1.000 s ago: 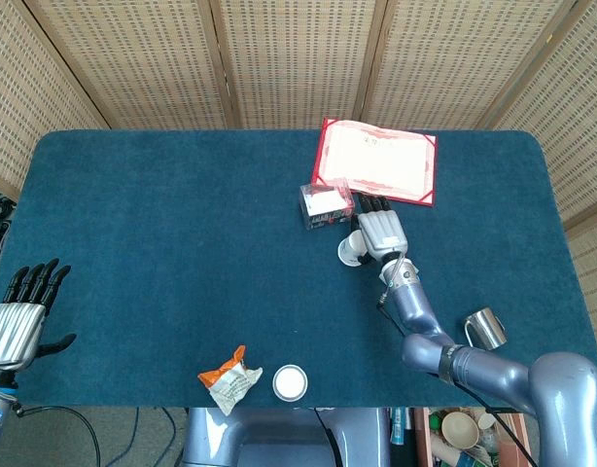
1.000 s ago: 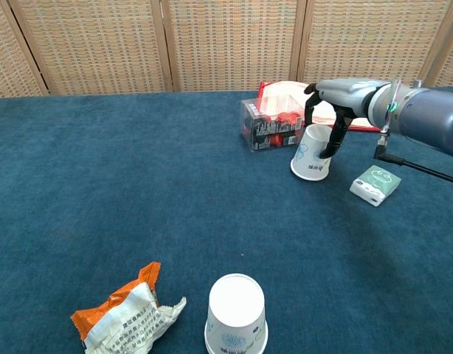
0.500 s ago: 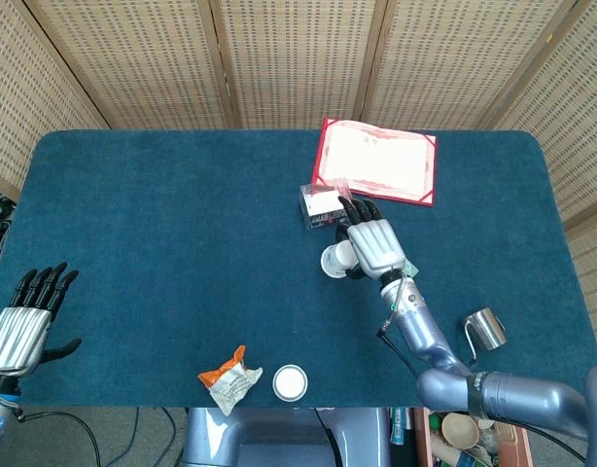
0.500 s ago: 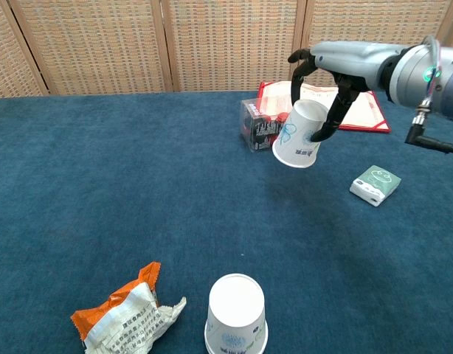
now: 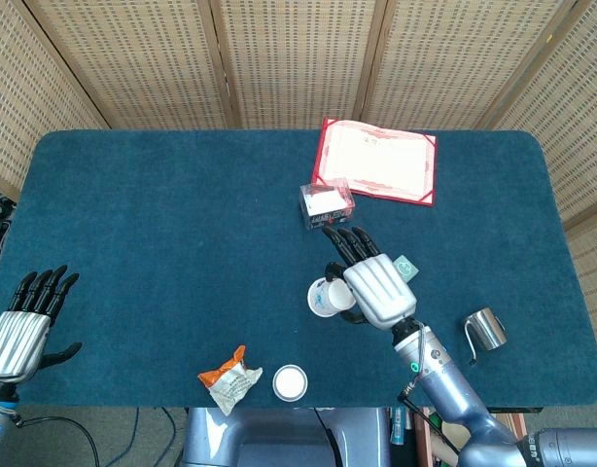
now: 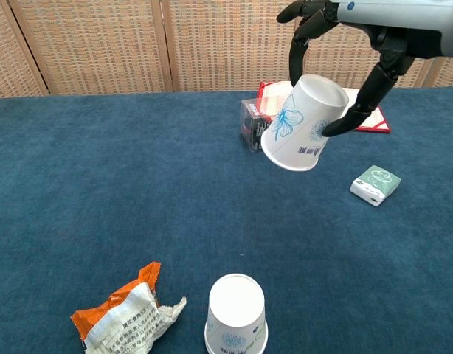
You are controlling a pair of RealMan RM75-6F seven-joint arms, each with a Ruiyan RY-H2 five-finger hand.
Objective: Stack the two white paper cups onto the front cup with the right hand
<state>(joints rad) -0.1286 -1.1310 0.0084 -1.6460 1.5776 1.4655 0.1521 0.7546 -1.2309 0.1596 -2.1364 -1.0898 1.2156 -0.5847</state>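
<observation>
white paper cups, two in view: one tilted, mouth down, gripped by the right hand (image 6: 359, 44) above the blue table (image 5: 162, 224); front cup (image 6: 236, 316) inverted beside an orange snack wrapper (image 6: 127, 313); left hand (image 5: 21, 326) spread, empty.

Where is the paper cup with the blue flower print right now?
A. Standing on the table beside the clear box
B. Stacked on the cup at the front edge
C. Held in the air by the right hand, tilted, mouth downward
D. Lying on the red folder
C. The right hand holds the flower-print cup tilted above the table, mouth downward, well clear of the front cup, which stands alone.
</observation>
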